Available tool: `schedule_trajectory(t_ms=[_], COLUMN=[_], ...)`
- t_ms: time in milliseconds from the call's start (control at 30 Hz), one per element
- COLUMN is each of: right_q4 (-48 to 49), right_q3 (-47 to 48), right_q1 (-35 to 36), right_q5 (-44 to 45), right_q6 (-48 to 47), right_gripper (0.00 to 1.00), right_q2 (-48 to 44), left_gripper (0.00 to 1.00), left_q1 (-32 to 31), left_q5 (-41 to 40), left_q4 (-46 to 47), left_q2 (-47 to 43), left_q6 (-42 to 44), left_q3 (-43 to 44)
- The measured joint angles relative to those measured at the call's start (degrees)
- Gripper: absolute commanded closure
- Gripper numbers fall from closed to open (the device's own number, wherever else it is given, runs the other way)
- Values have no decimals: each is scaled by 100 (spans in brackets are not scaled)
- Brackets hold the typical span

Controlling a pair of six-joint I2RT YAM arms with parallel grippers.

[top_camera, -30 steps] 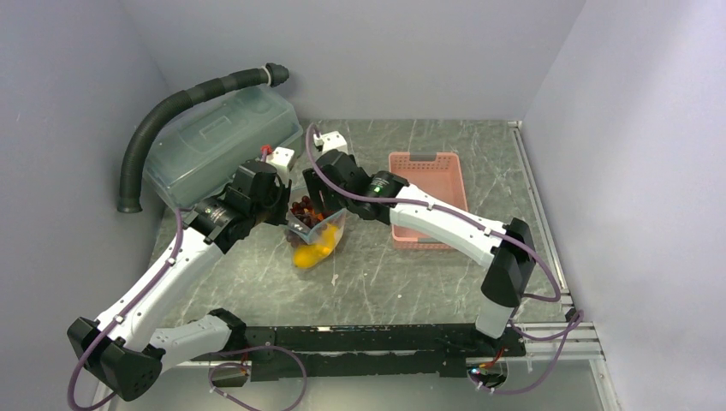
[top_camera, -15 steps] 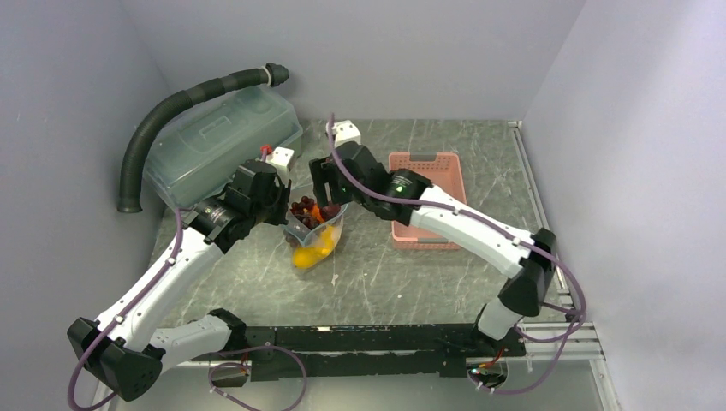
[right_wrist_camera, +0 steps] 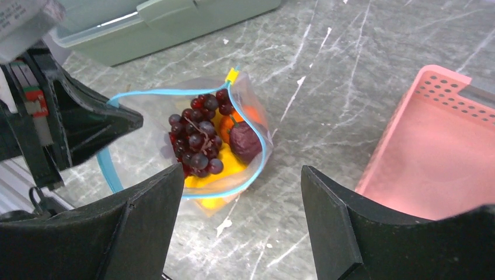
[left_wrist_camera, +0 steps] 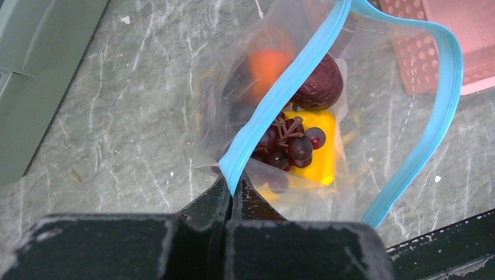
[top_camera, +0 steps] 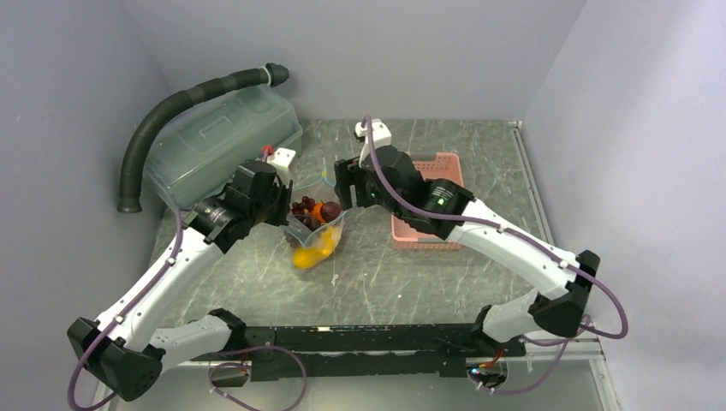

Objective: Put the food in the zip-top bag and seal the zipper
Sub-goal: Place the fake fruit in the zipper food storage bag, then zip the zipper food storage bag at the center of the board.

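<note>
While tight on the zipper [left_wrist_camera: 274, 99], left gripper [left_wrist_camera: 232, 189]; right gripper [right_wrist_camera: 239, 175] wide, empty; orange fruit [left_wrist_camera: 265, 64] blurry.

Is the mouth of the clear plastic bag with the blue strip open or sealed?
Open: the teal-blue zipper strip of the clear plastic bag forms a wide loop, with purple grapes showing inside.

Mostly plastic — clear, teal, pink
The zip-top bag [right_wrist_camera: 143, 128] is clear, glossy, crinkled film with a smooth teal zipper [left_wrist_camera: 285, 96]; the pink basket [right_wrist_camera: 432, 157] is matt perforated plastic — the surface [right_wrist_camera: 327, 76] looks like veined, scuffed stone.
</note>
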Motion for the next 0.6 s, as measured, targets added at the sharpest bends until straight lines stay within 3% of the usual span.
schedule_trajectory(t_ms=[400,600], right_q4=[-57,-149], right_q3=[-761,-1047], right_q1=[0,0], right_q5=[9,-42], right_q6=[-597,-1016], right_gripper=[23,23], right_q2=[-1268,-1733], left_gripper=[100,100], left_q1=[-31,-411], left_q5=[852,1228], left_q4=[46,46], left_q2=[0,0], left_q6=[334,557], left_q3=[0,0])
